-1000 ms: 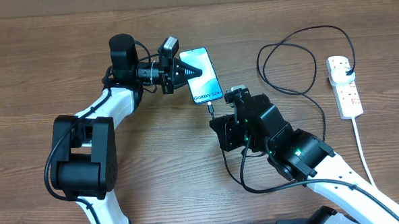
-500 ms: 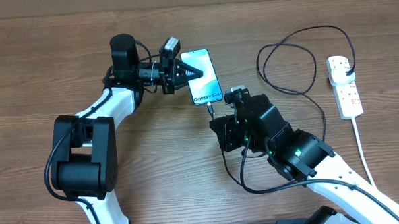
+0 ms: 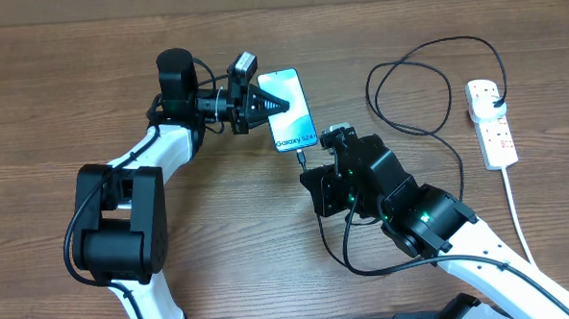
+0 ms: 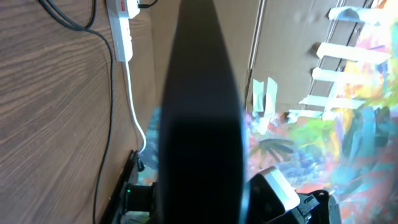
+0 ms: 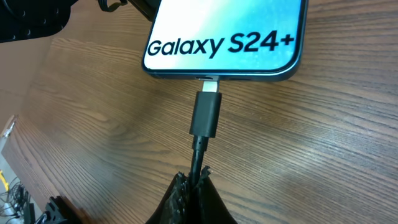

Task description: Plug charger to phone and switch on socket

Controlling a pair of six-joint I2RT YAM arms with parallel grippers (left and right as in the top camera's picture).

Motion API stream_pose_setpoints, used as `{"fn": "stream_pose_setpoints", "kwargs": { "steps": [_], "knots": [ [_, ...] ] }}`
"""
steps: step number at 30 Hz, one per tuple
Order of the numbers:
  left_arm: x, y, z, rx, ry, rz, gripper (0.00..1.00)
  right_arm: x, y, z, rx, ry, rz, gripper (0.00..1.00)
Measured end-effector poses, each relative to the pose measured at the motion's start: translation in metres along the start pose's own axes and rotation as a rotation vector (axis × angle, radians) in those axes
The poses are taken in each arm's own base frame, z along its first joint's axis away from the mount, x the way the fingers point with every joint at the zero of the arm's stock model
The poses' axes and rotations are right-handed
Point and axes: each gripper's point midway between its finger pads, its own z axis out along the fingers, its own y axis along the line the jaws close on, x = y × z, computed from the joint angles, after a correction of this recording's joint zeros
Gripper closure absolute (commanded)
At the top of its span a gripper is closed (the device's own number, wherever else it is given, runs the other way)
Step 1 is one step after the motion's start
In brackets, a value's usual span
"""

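Right wrist view has the right claw (image 5: 194,182) pressed together on the charger (image 5: 206,115), a long thin black cable in a soft rubbery sheath that ends in a stiff moulded black connector with a small silver tip. The pinch sits on the cable just behind that connector. I judge this a workable but limp hold, since the cable will bend under a push and the rigid housing would steer the tip better. The tip meets the port in the near edge of the phone (image 5: 227,37), a slim glass-faced rectangle with rounded corners, a dark frame and a bright teal screen reading "Galaxy S24+". A sliver of bare metal shows, so the tip looks not fully seated. The phone is held above the brown wood-grain bench (image 5: 329,155); it looks light and smooth, likely to slide when pushed, and fragile at port and glass. Overhead, the left claw (image 3: 277,104) is closed on the phone's left edge, holding it. At the far right lies the socket (image 3: 492,123), a white hard-plastic strip with red-marked switches and a trailing white cord (image 3: 519,217).
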Motion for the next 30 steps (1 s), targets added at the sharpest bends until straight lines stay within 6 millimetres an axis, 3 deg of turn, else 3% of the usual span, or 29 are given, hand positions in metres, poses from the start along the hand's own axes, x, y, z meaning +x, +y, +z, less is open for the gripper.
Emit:
{"fn": "stream_pose_setpoints", "kwargs": {
  "steps": [30],
  "knots": [
    [-0.0040,0.0007,-0.0035,-0.004,-0.023,0.047,0.96,0.0020,-0.0011,0.0000,0.004,0.008,0.001,0.96]
  ]
}}
